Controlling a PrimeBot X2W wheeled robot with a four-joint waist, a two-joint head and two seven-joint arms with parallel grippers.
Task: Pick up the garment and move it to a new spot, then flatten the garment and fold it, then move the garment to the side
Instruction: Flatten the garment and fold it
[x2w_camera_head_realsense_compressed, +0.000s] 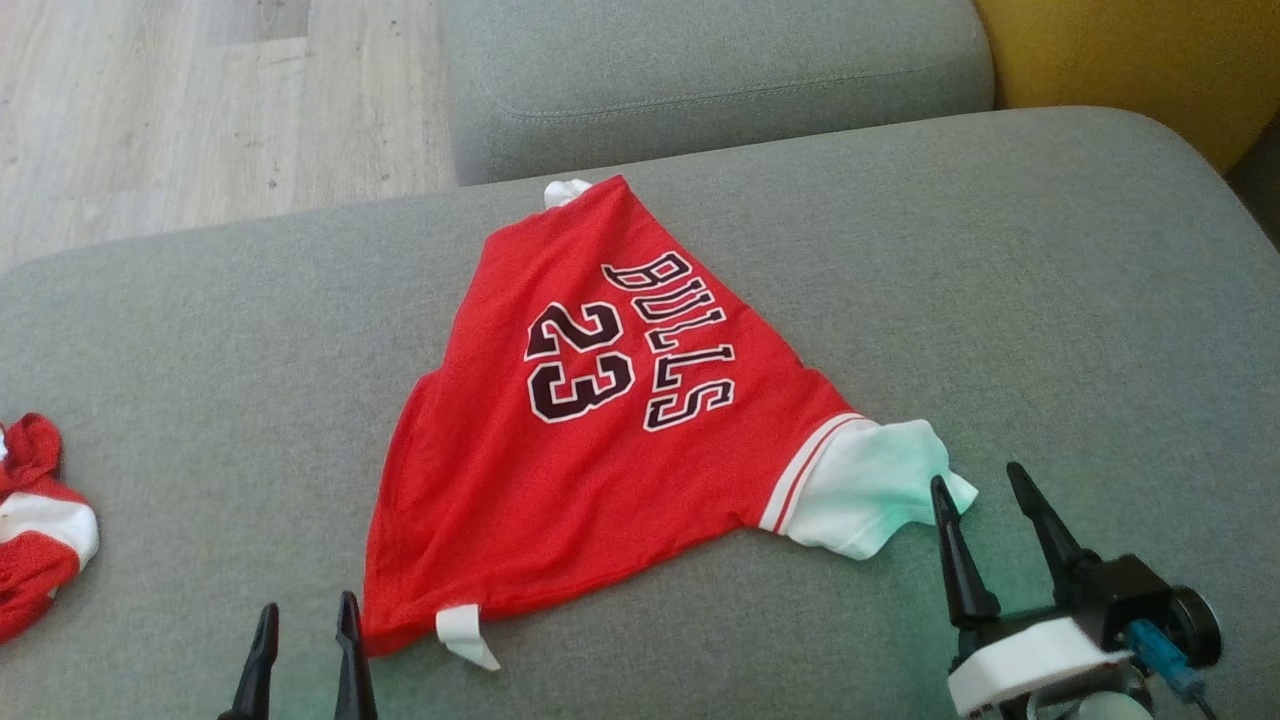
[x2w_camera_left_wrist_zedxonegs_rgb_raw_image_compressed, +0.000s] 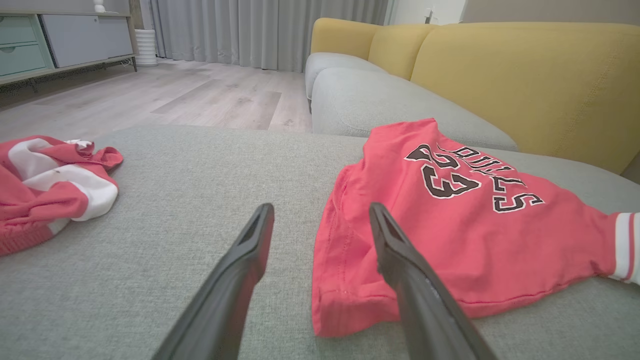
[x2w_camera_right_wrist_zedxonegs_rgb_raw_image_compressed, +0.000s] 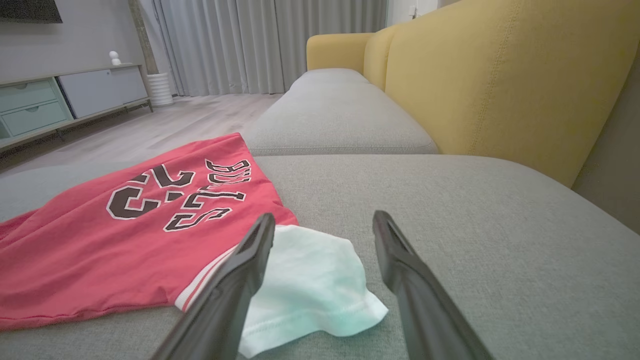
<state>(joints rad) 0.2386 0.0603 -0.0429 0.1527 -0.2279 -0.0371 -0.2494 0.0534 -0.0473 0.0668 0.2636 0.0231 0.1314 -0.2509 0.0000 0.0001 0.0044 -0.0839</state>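
While both arms sit low at the near edge of the seat, the left gripper (x2w_camera_head_realsense_compressed: 307, 603) (x2w_camera_left_wrist_zedxonegs_rgb_raw_image_compressed: 321, 207) points its two dark fingers up and forward with the jaws spread and nothing between them. Its right finger lies just beside the near-left corner of the red garment (x2w_camera_head_realsense_compressed: 600, 450) (x2w_camera_left_wrist_zedxonegs_rgb_raw_image_compressed: 450, 235); the left wrist view shows that finger crossing in front of the hem, though whether it touches the cloth cannot be told.

The right gripper (x2w_camera_head_realsense_compressed: 976, 475) (x2w_camera_right_wrist_zedxonegs_rgb_raw_image_compressed: 324, 216) is tilted slightly leftward, its jaws likewise parted and empty. Its left finger overlaps the tip of the garment's white sleeve (x2w_camera_head_realsense_compressed: 870, 490) (x2w_camera_right_wrist_zedxonegs_rgb_raw_image_compressed: 310, 285), and part of that sleeve's end lies in the gap between the fingers; contact is unclear.

Between the two grippers the garment lies spread on the grey sofa cushion (x2w_camera_head_realsense_compressed: 1050, 300), roughly triangular, printed side up, with "BULLS" and "23" in black lettering. A small white tab (x2w_camera_head_realsense_compressed: 465, 630) sticks out from its near hem.

Well apart to the left, a second red-and-white garment (x2w_camera_head_realsense_compressed: 35, 520) (x2w_camera_left_wrist_zedxonegs_rgb_raw_image_compressed: 50, 185) sits crumpled at the cushion's edge. Beyond are another grey cushion, a yellow backrest (x2w_camera_left_wrist_zedxonegs_rgb_raw_image_compressed: 525, 75) and pale wood floor (x2w_camera_head_realsense_compressed: 200, 100).
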